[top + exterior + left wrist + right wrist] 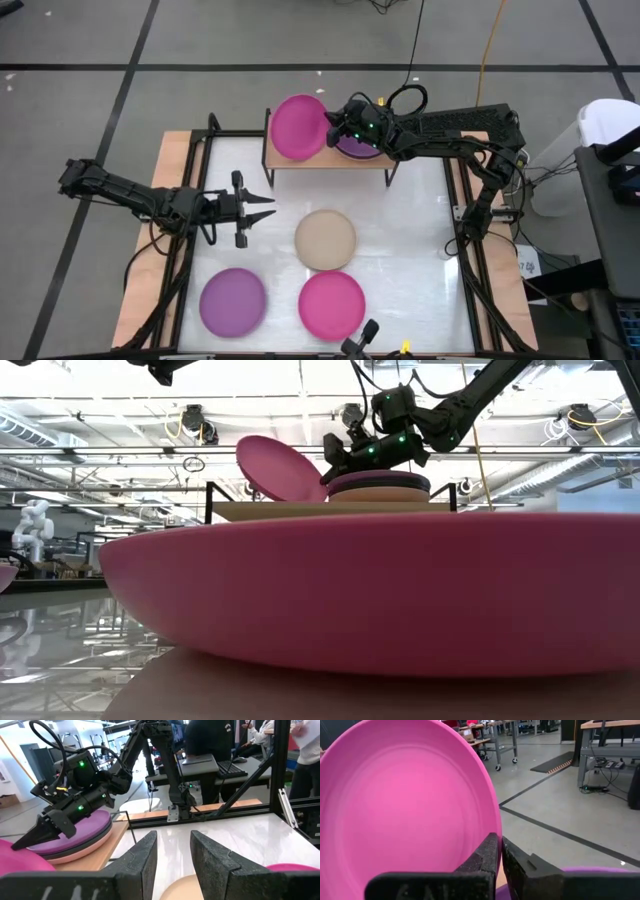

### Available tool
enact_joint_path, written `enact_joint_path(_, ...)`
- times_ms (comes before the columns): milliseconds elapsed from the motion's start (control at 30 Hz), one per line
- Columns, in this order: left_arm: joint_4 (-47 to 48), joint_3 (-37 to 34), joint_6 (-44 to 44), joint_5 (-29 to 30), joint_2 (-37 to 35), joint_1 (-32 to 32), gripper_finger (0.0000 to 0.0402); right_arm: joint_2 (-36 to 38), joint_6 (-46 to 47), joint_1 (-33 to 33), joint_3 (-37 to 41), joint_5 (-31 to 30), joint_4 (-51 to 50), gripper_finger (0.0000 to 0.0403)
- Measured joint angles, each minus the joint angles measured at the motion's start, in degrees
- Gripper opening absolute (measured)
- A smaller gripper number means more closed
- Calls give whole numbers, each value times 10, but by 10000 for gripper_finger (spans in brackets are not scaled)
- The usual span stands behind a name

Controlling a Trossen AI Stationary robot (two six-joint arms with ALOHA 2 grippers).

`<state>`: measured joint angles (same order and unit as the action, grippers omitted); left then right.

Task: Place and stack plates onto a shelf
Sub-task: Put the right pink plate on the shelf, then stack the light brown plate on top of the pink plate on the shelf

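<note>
A round magenta-pink matte plastic plate, tilted, sits top centre in the high view over the small light-wood shelf, pinched at its rim by the right gripper. Beside it lies a purple-topped stack of plates. The left gripper, fingers spread and empty, hovers left of centre near the beige plate.

The near pink plate fills much of the low view, hiding part of the table; the shelf stack sits half-covered by the right arm.
</note>
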<state>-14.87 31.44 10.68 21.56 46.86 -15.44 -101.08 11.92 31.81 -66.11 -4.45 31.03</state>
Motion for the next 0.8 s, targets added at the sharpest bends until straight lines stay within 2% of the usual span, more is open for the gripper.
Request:
enact_joint_path(333,-7,0,0,-6,0,0,122,0,-11,0,0,1,0,9)
enact_joint_path(800,-8,0,0,-7,0,0,122,0,-13,0,1,2,-1,75)
